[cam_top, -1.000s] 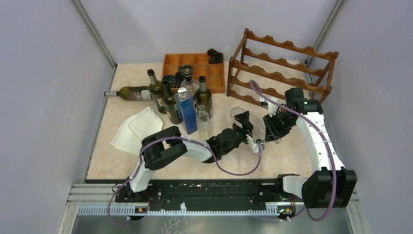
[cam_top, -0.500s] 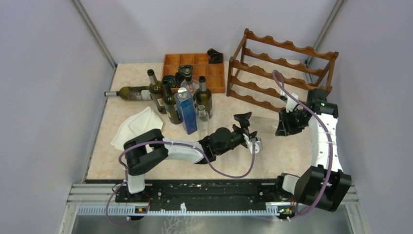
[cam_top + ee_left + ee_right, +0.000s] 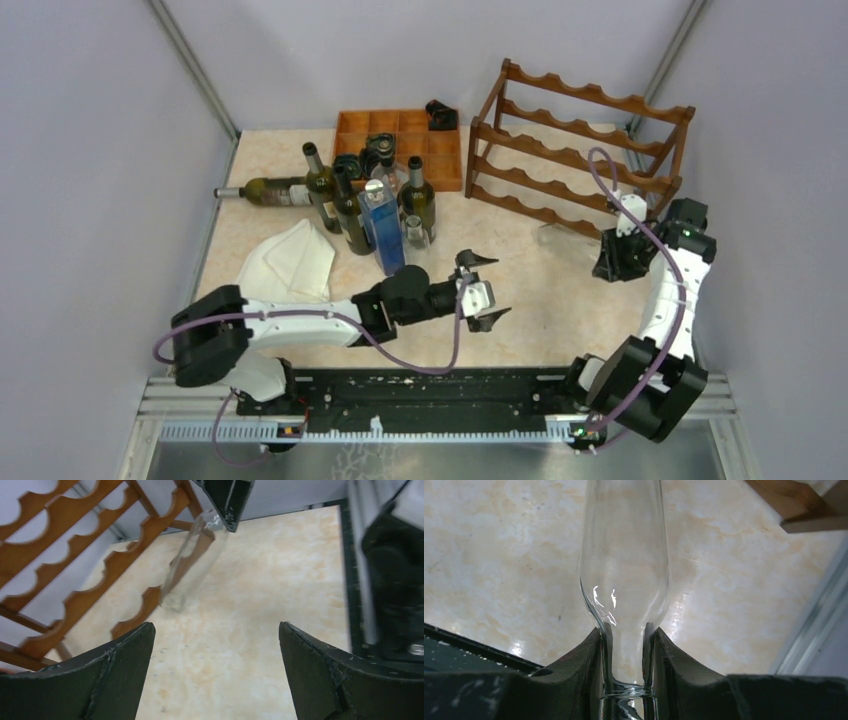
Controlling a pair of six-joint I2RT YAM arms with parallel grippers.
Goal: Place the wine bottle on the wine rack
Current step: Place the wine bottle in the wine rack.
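A clear glass wine bottle is held by its neck in my right gripper, which is shut on it. The bottle's body points away over the table. From above, the bottle shows only faintly, lying low in front of the reddish-brown wine rack, with my right gripper at its right end. My left gripper is open and empty, well left of the bottle. Its wrist view shows the bottle tilted next to the rack beyond the spread left gripper.
Several dark bottles, a blue bottle and a clear glass bottle stand at the left middle. One bottle lies flat there. A white cloth lies near them. An orange compartment tray sits at the back.
My left gripper opened a little wider, rose and drew back nearer. My right arm carried the bottle to the right, toward the rack's foot.
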